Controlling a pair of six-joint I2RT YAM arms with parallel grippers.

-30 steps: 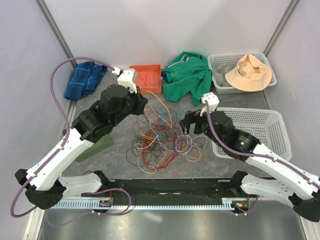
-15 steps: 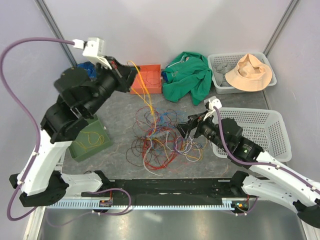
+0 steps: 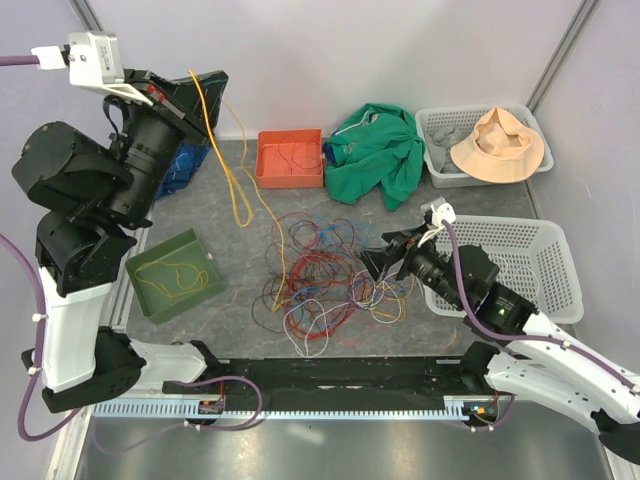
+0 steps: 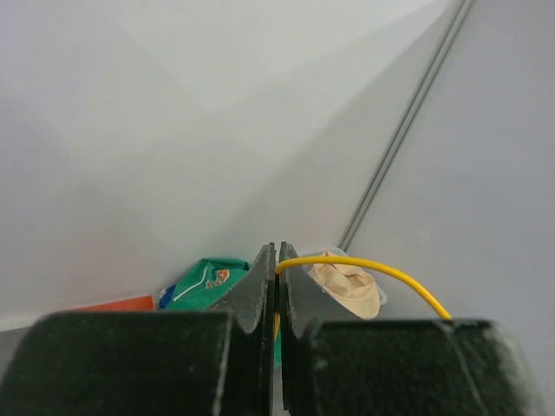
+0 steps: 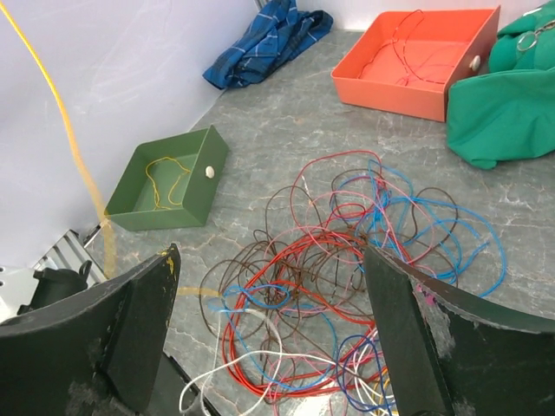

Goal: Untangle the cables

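Snag risk: left gripper (image 4: 276,260), jaws pinched on thin yellow wire (image 4: 364,262) held high, may drag multicoloured tangle of cables (image 3: 320,280) across grey table (image 3: 232,268), since right gripper (image 3: 372,262), jaws spread, hovers beside it pinning nothing.

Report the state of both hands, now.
Left hand: closed on the yellow cable.
Right hand: open, holding nothing, by the cable tangle.

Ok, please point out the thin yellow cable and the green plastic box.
Thin yellow cable (image 4: 347,259): left wrist view, arched middle stretch.
Green plastic box (image 5: 156,217): right wrist view, near outer wall.
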